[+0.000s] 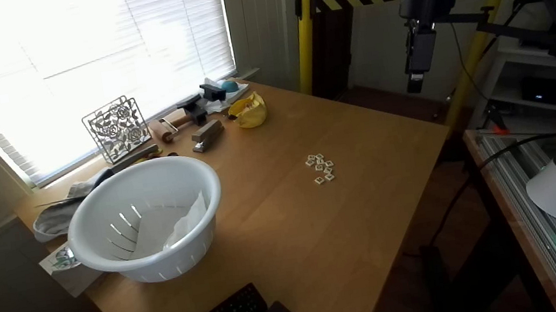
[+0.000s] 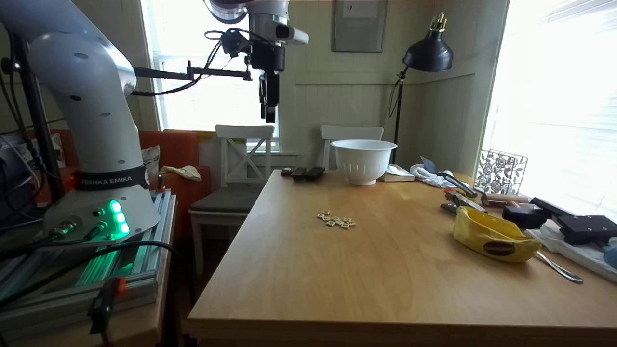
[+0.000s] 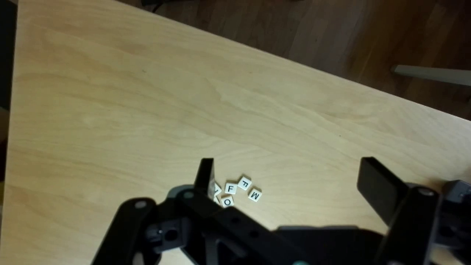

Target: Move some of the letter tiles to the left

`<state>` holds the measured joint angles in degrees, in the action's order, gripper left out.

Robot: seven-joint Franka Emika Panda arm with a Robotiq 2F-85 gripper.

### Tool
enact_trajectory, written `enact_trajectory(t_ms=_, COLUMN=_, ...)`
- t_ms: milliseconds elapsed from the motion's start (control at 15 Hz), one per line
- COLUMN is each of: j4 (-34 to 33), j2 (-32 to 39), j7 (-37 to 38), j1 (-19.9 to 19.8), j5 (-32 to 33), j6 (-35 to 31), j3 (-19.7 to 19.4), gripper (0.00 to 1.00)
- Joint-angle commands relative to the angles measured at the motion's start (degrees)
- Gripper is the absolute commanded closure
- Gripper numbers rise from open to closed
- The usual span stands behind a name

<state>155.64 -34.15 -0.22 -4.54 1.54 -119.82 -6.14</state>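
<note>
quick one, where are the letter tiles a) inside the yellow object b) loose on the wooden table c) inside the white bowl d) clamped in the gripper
b, since both exterior views show the letter tiles clustered on the wooden table, apart from the white bowl, while the gripper stands open.

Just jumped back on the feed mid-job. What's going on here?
The white robot arm is holding nothing; its open black fingers hang well above the light wooden table. The small cream square letter tiles lie loosely clustered on it, clear of the fingers. In the wrist view F, O and M can be read, and some tiles are partly hidden. The round white slotted bowl stands on the table, apart from the tiles.
</note>
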Motion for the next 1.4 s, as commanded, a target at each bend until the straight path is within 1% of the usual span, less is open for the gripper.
enact_trajectory(t_ms=0, j4=-1.0, j2=0.7, j7=3.5, j1=-0.8, j5=-2.6, j6=6.6, j3=0.4, gripper=0.0)
enact_trajectory(t_ms=133, j4=-1.2, j2=0.8, j7=3.6, j1=-0.5, j5=-4.0, j6=9.8, j3=0.0, gripper=0.0)
enact_trajectory(t_ms=267, j4=-1.1, j2=0.7, j7=3.8, j1=-0.7, j5=-4.8, j6=10.4, j3=0.1, gripper=0.0)
enact_trajectory(t_ms=467, j4=-0.3, j2=-0.1, j7=3.3, j1=-0.8, j5=-5.0, j6=5.7, j3=0.1, gripper=0.0)
enact_trajectory(t_ms=600, j4=0.4, j2=-0.9, j7=3.8, j1=-1.0, j5=-5.0, j6=-0.3, j3=0.3, gripper=0.0)
enact_trajectory(t_ms=667, j4=-4.3, j2=5.8, j7=-1.2, j1=-2.7, j5=-3.7, j6=-2.1, j3=-3.8, gripper=0.0)
enact_trajectory(t_ms=867, j4=-9.3, j2=12.7, j7=-2.8, j1=-3.3, j5=-5.4, j6=-6.2, j3=-6.9, gripper=0.0)
enact_trajectory(t_ms=1000, j4=-14.1, j2=18.2, j7=-4.1, j1=-3.5, j5=-7.1, j6=-6.2, j3=-9.3, gripper=0.0)
enact_trajectory(t_ms=1067, j4=-8.3, j2=10.9, j7=-2.2, j1=-4.3, j5=-4.5, j6=-6.1, j3=-7.0, gripper=0.0)
enact_trajectory(t_ms=1200, j4=-9.8, j2=13.4, j7=-2.7, j1=-4.7, j5=-4.5, j6=-6.1, j3=-7.3, gripper=0.0)
enact_trajectory(t_ms=1333, j4=-9.4, j2=12.9, j7=-2.6, j1=-4.6, j5=-4.5, j6=-6.1, j3=-6.7, gripper=0.0)
